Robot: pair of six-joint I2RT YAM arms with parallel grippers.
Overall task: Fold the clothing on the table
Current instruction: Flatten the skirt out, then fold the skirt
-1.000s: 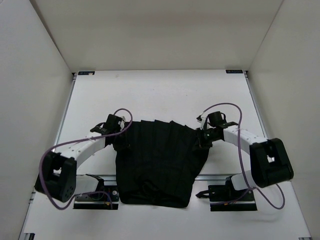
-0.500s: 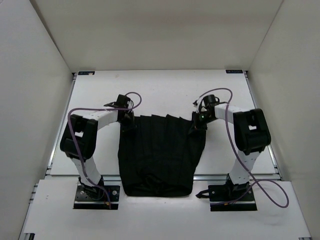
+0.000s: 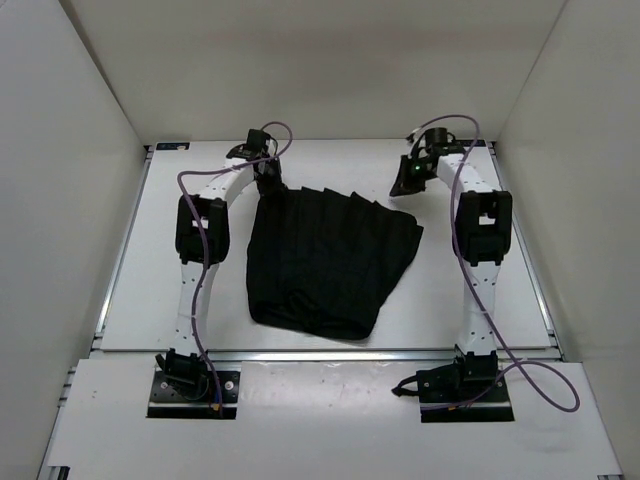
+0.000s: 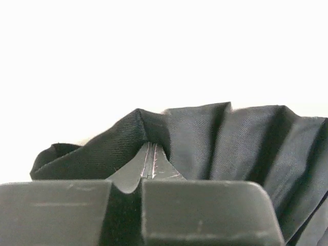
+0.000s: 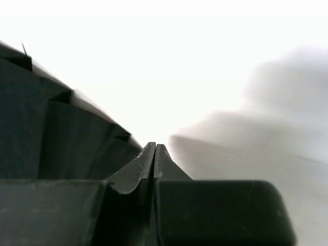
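My left claw (image 3: 267, 180) is clenched on the far left corner of the large plain black pleated fabric garment (image 3: 330, 265), with cloth bunched at my fingertips. From there the garment spreads toward the near side, mid flat white rectangular tabletop (image 3: 420, 300). My right claw (image 3: 402, 186) is pressed shut with nothing in it, just beyond the garment's far right corner. Touching or apart, can't tell.

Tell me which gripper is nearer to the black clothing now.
Left. The left gripper is shut on the far left corner of the clothing. The right gripper is shut on nothing and hangs apart from it, just past its far right corner.
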